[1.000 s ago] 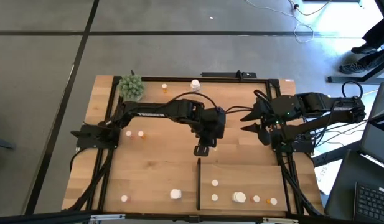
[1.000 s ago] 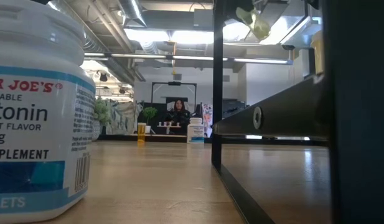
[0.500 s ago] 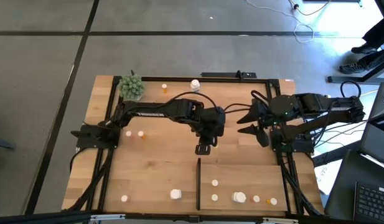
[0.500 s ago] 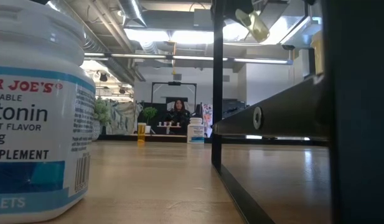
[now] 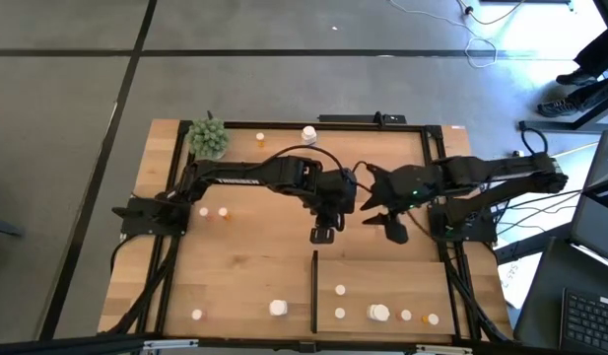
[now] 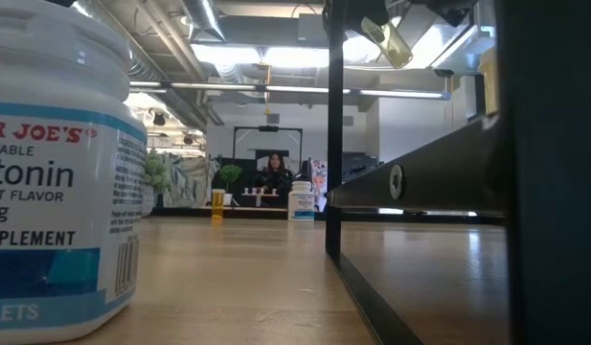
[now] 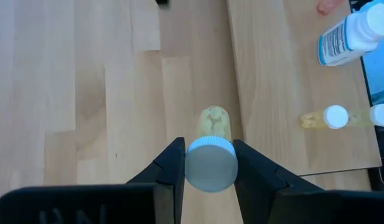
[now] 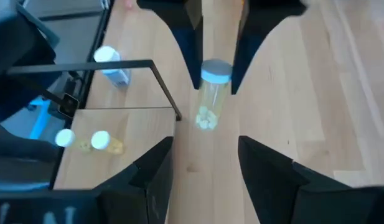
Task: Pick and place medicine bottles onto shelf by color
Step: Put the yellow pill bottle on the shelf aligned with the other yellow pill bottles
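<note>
Your left gripper [image 7: 209,167] hung over the middle of the surface [image 5: 254,266], and its fingers [image 7: 170,167] were shut on a small clear bottle [image 7: 211,149] with a white cap. You could see yellow pills at the far end of that bottle. It was held off the wood, just by the near corner of the shelf [image 5: 402,291] — the pale panel with the thin black strip [image 5: 314,291] on one side.

Your right gripper [image 5: 380,219] was close by, reaching in from the right side and pointing at the held bottle. Its fingers [image 8: 155,163] were spread wide and held nothing.

On the shelf there were some bottles: two small white ones [image 5: 340,302], a chunky white one [image 5: 379,313] and two small ones beside it [image 5: 419,318]. More bottles sat on the bare surface — two on the left side [image 5: 214,211], two along the front [image 5: 277,308], and an orange one [image 5: 260,139] and a white one [image 5: 308,133] at the back. A green spiky ball [image 5: 209,138] sat in the back left corner.
</note>
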Controlling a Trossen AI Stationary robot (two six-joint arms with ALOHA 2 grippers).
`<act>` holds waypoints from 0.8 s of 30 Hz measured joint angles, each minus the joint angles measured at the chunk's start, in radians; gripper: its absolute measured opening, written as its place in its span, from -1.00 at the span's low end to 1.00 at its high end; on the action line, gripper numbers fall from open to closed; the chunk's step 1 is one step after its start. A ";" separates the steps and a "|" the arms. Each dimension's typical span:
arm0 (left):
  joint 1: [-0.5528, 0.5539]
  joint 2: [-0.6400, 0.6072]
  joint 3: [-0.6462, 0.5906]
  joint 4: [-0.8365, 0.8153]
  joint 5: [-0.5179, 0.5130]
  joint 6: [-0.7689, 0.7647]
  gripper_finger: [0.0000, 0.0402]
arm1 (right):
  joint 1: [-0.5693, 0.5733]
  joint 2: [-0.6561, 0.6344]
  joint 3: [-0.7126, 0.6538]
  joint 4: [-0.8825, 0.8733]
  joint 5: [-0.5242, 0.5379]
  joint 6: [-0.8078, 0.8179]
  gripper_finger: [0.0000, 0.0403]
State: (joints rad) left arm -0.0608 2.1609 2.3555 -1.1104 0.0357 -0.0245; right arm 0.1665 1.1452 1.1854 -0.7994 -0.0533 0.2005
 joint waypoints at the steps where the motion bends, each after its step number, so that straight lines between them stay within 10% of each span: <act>1: 0.000 -0.004 0.000 -0.002 -0.006 -0.001 -0.55 | 0.000 0.013 0.000 0.001 0.005 0.000 -0.11; 24: 0.008 -0.062 0.002 -0.019 -0.043 -0.031 -0.55 | -0.025 0.150 -0.002 0.183 0.076 0.009 -0.11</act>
State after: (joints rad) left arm -0.0525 2.0992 2.3576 -1.1294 -0.0069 -0.0551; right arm 0.1418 1.2957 1.1839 -0.6160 0.0228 0.2098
